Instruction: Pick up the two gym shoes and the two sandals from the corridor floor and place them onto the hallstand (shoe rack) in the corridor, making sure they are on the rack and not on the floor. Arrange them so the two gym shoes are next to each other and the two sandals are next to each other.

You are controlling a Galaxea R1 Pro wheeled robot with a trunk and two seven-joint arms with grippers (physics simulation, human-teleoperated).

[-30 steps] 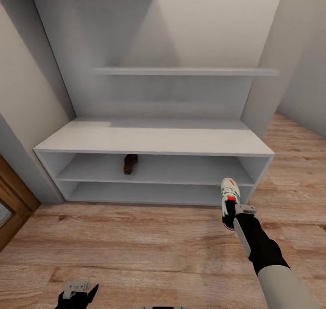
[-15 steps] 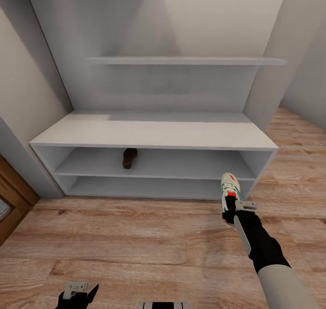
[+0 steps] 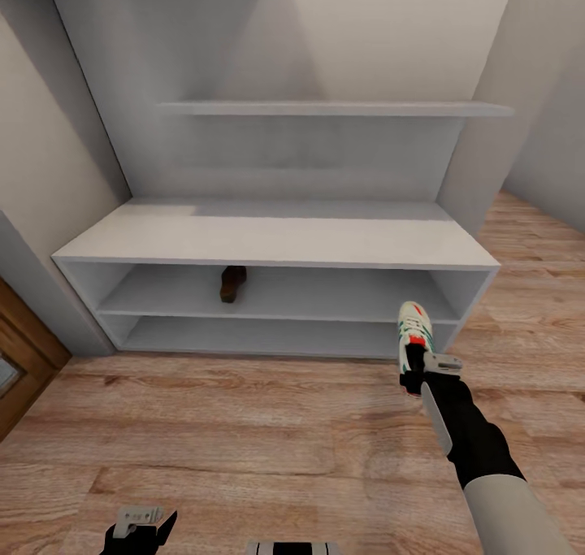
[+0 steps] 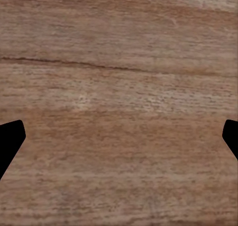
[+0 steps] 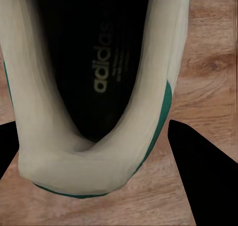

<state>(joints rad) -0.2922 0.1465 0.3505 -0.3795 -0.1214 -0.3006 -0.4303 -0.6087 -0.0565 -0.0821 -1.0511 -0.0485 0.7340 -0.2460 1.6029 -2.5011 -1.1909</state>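
My right gripper (image 3: pixel 413 373) is shut on the heel of one gym shoe (image 3: pixel 413 328), white with green stripes and a red patch, held toe-forward well above the corridor floor (image 3: pixel 244 433), in front of the right end of the hallstand (image 3: pixel 276 242). The right wrist view looks into this gym shoe (image 5: pixel 99 82), its heel between the fingers of the right gripper (image 5: pixel 101 161). One brown sandal (image 3: pixel 233 284) lies on the upper open shelf, left of centre. My left gripper (image 3: pixel 140 524) hangs low at the near left, open over bare floor (image 4: pixel 119 62).
A white wall shelf (image 3: pixel 333 109) runs above the bench top. Grey walls close in the alcove on both sides. A brown wooden door (image 3: pixel 20 352) stands at the left. Wood flooring continues past the unit on the right (image 3: pixel 536 295).
The head camera moved and tilted at first, shifting the whole view. Since then my right gripper has carried the gym shoe slightly forward toward the rack. The left arm has stayed put.
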